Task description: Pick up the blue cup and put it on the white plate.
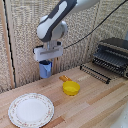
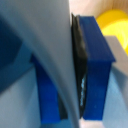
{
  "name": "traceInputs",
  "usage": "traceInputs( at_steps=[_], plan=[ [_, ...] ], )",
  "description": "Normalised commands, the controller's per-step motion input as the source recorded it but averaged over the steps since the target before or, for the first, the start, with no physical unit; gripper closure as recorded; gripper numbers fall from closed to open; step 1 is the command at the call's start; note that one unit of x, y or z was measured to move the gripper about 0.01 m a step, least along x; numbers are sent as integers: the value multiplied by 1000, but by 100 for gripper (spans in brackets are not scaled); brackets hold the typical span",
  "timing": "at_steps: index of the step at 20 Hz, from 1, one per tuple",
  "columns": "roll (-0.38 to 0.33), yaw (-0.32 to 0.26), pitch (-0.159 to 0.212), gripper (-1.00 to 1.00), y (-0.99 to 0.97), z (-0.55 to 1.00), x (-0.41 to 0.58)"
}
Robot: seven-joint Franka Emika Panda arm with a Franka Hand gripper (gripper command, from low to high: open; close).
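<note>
The blue cup (image 1: 45, 69) hangs in the air, held by its rim, well above the wooden table. My gripper (image 1: 46, 60) is shut on the cup's wall. In the wrist view the pale blue cup wall (image 2: 60, 55) runs between my dark-blue fingers (image 2: 97, 65), which pinch it. The white plate (image 1: 31, 109) with a reddish patterned rim lies on the table at the exterior view's lower left, below and in front of the cup, with nothing on it.
A yellow handled dish (image 1: 71, 88) sits mid-table, to the exterior view's right of the cup; it also shows in the wrist view (image 2: 114, 25). A toaster oven (image 1: 113, 56) with its rack pulled out stands at the back right. A woven wall stands behind.
</note>
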Motion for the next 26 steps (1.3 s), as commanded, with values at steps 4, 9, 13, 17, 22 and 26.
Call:
traceInputs(
  at_steps=[4,9,13,17,22,26],
  plan=[
    [52,0,61,100,695,386,-423],
    [16,0,69,100,774,271,-415],
    [-25,1,57,100,848,-81,-421],
    [-150,31,7,100,583,-523,-332],
    [-208,54,-11,100,434,-627,-238],
    [-129,97,-43,100,391,-484,-102]
  ],
)
